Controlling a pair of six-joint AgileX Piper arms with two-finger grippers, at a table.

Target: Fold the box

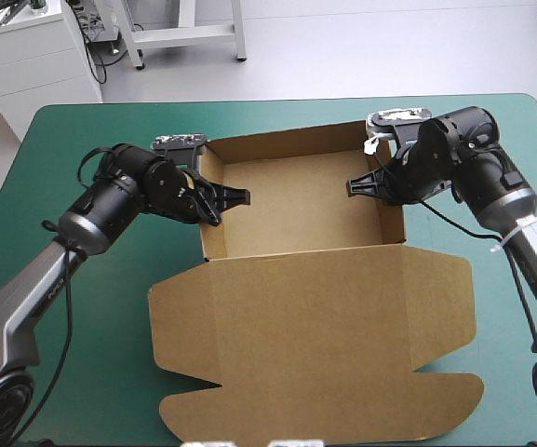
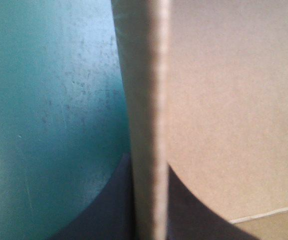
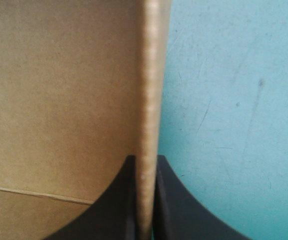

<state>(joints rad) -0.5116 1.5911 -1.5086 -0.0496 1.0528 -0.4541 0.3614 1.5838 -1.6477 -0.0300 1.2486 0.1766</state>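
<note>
The brown box point(image 1: 301, 209) is held up as an open tray above the middle of the table, its walls raised and its lid point(image 1: 315, 340) open toward the near edge. My left gripper point(image 1: 220, 200) is shut on the tray's left wall, one black finger inside and one outside. In the left wrist view that wall's edge point(image 2: 146, 120) runs straight ahead from between the fingers point(image 2: 191, 207). My right gripper point(image 1: 370, 184) is shut on the right wall in the same way. The right wall's edge point(image 3: 151, 100) rises between its fingers point(image 3: 176, 205).
The teal-green cover point(image 1: 82, 307) lies bare on both sides of the box. The lid's rounded flaps point(image 1: 180, 317) spread left and right near the front edge. A white cabinet point(image 1: 26, 51) stands beyond the table's far left corner.
</note>
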